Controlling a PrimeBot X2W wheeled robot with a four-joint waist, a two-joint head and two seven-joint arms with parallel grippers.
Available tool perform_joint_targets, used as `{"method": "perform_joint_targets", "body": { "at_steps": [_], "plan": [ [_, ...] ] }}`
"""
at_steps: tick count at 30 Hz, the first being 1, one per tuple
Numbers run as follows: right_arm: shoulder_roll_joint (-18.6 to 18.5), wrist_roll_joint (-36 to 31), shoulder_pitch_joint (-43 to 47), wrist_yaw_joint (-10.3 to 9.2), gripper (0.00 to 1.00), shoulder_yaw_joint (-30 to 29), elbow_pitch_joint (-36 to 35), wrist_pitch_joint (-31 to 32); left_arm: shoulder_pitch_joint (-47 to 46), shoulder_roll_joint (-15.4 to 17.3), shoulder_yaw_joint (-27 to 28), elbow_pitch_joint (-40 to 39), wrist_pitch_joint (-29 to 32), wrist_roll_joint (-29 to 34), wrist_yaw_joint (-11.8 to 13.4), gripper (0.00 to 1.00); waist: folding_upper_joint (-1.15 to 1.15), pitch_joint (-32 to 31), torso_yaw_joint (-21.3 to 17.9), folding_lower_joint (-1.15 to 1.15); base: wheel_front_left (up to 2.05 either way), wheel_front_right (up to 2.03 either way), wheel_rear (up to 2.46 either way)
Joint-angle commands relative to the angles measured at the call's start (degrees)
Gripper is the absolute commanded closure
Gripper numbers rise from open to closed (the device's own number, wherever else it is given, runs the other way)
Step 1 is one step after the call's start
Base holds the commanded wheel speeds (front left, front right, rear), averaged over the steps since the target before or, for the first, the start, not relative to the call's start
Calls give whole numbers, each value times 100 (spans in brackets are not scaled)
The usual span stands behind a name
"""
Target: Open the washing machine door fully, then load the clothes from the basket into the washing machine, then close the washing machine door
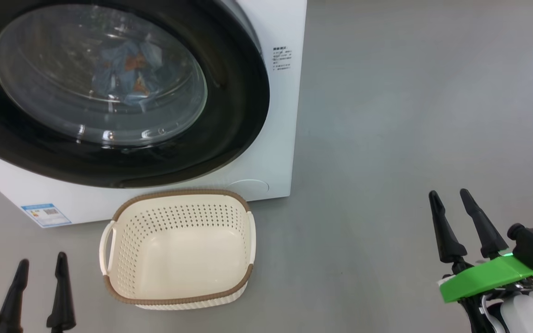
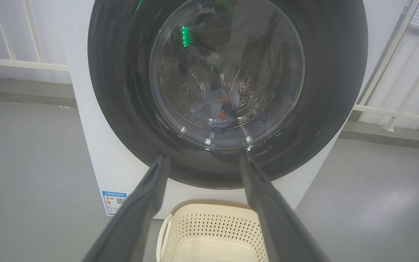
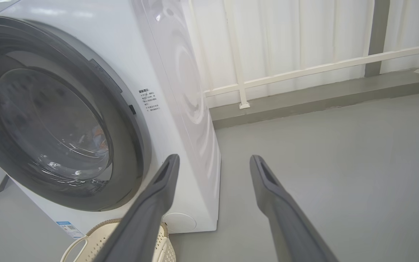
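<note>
Door (image 1: 229,92) is shut, flush on machine (image 1: 275,152), and fills upper left of head view. Clothes (image 1: 127,74) lie inside drum (image 2: 256,83), seen thru glass (image 1: 63,115): blue w/ orange. Basket (image 1: 178,192) is at lower centre, just in front of machine, w/ nothing in it. Task looks done or v. near. Only thing left, I'd judge, is checking door is latched.

Key relation: door lies up & fwd of both grippers, well apart from either. L gripper (image 1: 42,258), lower left corner, is the nearer one, sitting below door's lower-left arc. In its wrist view the fingers point straight at door's bottom rim, basket below them. R gripper (image 1: 449,192), lower right, is off to the right of machine over bare floor (image 1: 410,115). Door is up-left of its fingers, seen at a slant in its wrist view. Door is round, so no long axis to line up on.

Both grippers: fingers spread wide, nothing between them, touching nothing.
</note>
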Motion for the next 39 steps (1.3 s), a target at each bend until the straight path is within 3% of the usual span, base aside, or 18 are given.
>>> {"method": "perform_joint_targets", "body": {
  "at_steps": [1,39],
  "plan": [
    [-98,-7,42,-1,0,55,-149,-29,-10,141,266,-89,-37,37,3,0,0,-56,-26,0,0,0,0],
    [-93,-25,404,-1,0,-65,-181,-29,433,104,571,-162,-37,131,3,0,0,-357,-82,0,0,0,0]
  ]
}}
